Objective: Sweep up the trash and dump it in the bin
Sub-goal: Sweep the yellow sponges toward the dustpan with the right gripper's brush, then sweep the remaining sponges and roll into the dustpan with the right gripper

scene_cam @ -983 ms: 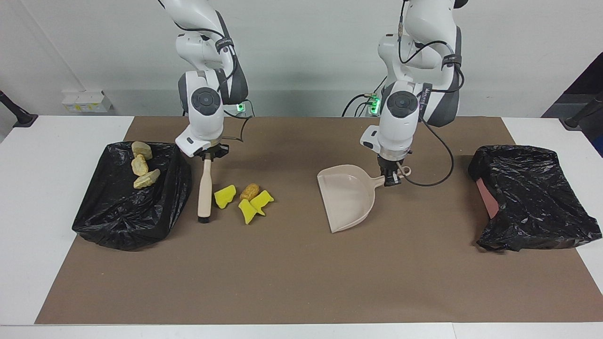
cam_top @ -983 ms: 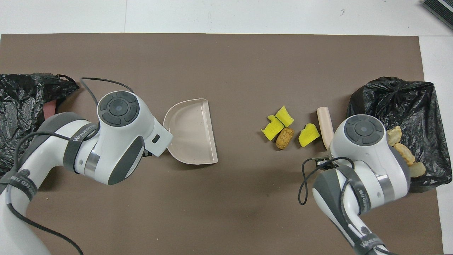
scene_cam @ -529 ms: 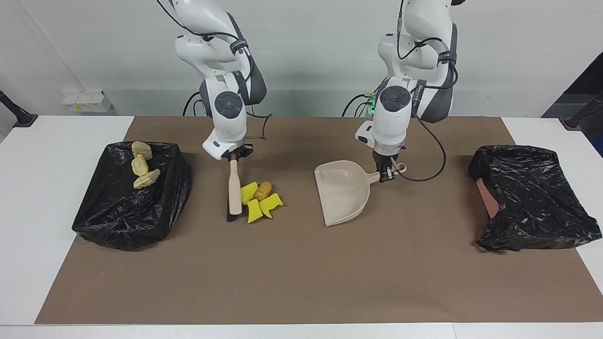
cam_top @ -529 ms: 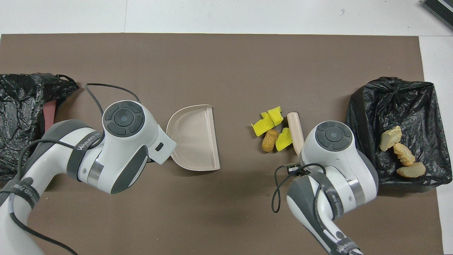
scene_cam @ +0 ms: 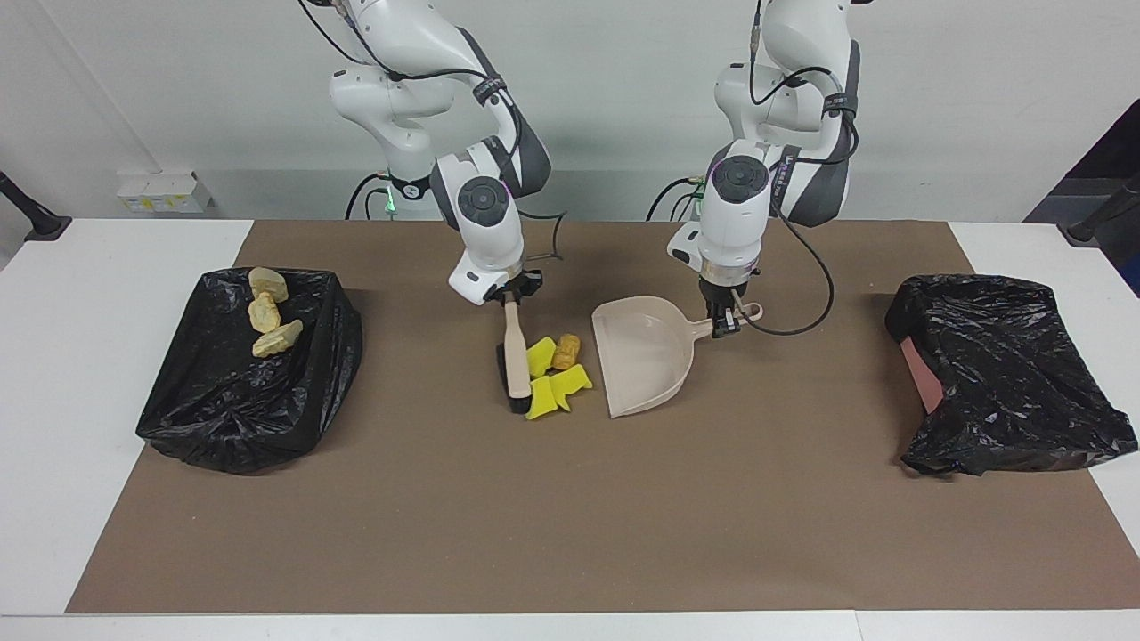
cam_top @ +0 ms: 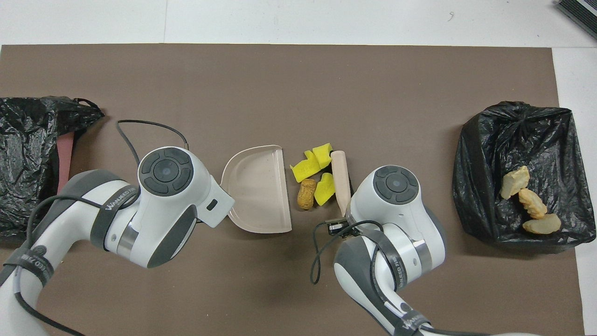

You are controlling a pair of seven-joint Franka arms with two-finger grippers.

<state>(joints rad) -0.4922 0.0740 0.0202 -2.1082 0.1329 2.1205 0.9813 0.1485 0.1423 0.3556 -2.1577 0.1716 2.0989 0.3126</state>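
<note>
My right gripper [scene_cam: 509, 300] is shut on the handle of the beige brush [scene_cam: 513, 356], whose bristles rest on the mat. Three yellow foam wedges [scene_cam: 540, 356] [scene_cam: 540, 399] [scene_cam: 573, 382] and the brown lump [scene_cam: 565, 350] lie bunched between the brush and the open edge of the beige dustpan [scene_cam: 646, 356]. My left gripper [scene_cam: 726, 320] is shut on the dustpan's handle. In the overhead view the brush [cam_top: 340, 175], wedges [cam_top: 303, 167] and lump [cam_top: 306, 200] sit beside the dustpan [cam_top: 256, 189]. Three tan croissant pieces [scene_cam: 264, 313] lie in the bin [scene_cam: 249, 401].
The black-bag-lined bin with the croissant pieces [cam_top: 531, 203] stands at the right arm's end of the brown mat. A second black-bagged bin [scene_cam: 1006, 374] stands at the left arm's end. White table borders the mat [scene_cam: 570, 516].
My right gripper has swept the brush and the yellow wedges and brown lump along the mat toward the dustpan. The dustpan has shifted slightly, mostly toward my own side.
</note>
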